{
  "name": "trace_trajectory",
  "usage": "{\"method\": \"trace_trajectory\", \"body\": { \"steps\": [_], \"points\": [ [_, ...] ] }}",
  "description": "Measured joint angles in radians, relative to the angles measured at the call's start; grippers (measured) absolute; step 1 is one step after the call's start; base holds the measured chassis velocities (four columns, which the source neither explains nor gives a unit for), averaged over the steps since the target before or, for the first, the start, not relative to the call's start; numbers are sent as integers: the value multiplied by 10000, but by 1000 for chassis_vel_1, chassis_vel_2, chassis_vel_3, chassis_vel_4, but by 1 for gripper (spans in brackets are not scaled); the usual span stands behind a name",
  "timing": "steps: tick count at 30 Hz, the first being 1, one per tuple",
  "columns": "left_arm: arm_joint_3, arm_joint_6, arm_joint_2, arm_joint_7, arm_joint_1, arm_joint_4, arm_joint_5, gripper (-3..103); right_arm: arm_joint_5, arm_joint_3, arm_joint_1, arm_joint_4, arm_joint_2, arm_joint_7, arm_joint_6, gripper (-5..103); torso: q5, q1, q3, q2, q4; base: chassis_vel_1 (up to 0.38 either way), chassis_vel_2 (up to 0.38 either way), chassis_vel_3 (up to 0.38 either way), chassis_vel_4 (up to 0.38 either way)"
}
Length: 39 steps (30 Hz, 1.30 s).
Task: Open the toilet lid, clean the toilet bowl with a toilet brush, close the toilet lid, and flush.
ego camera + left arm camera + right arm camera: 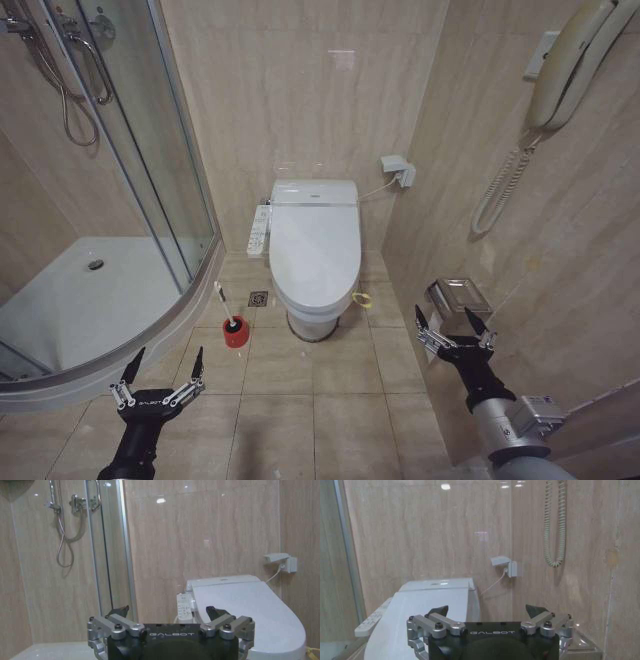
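Ahead of me the toilet lid [315, 240] lies shut, hiding the toilet bowl [318, 318] except its base. Left of the bowl, the toilet brush [222, 303] stands in a red holder [236, 332], bristles hidden inside. Nearer than the toilet, my left gripper [160, 375] and right gripper [453, 325] hover level, jaws spread apart, holding nothing.

The head view looks forward and down from well back over the tiled floor at the closed toilet lid [314, 245]. Each wrist view sits low behind its own gripper, facing level toward the back wall; both share the toilet lid [250, 611] [420, 611] and wall socket [506, 565]
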<state>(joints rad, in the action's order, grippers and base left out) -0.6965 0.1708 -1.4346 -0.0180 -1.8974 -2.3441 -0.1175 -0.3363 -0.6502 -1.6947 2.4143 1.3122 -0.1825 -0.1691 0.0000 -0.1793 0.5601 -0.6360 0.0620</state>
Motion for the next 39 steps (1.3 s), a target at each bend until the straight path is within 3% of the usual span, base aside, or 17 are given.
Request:
{"method": "trace_trajectory", "body": {
  "steps": [39],
  "points": [
    [0,0,0,0,0,0,0,100,-302,120,134,-156,13,-36,268,100,0,2,-1,0,1,-94,93,94,-94]
  ]
}}
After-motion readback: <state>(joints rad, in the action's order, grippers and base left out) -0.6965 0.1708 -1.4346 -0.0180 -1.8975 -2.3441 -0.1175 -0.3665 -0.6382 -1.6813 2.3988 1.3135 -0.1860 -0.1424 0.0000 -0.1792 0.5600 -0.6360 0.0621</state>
